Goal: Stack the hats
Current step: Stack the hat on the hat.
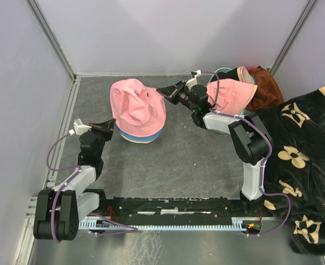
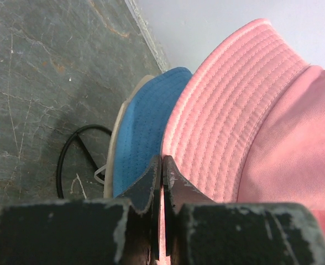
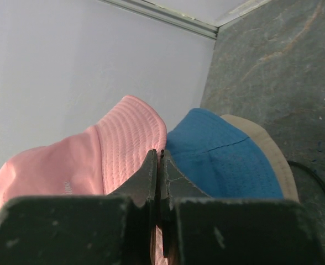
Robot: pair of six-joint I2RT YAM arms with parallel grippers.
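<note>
A pink bucket hat (image 1: 136,107) lies crumpled on top of a blue hat (image 1: 146,136) and a beige hat (image 1: 130,139) at mid-table. My left gripper (image 1: 113,126) is shut on the pink hat's left brim (image 2: 223,110). My right gripper (image 1: 163,91) is shut on its right brim (image 3: 126,143). In the left wrist view the gripper (image 2: 162,160) pinches pink fabric beside the blue hat (image 2: 143,132) and the beige rim (image 2: 115,149). In the right wrist view the gripper (image 3: 159,153) sits between the pink brim and the blue hat (image 3: 223,154). A second pink hat (image 1: 233,94) lies at the back right.
A rust-brown cloth (image 1: 265,88) lies behind the second pink hat, with a teal rim (image 1: 223,70) showing beside it. A black blanket with beige flowers (image 1: 306,160) covers the right side. A black cable (image 2: 68,154) lies on the grey floor by the stack. Walls close the back and sides.
</note>
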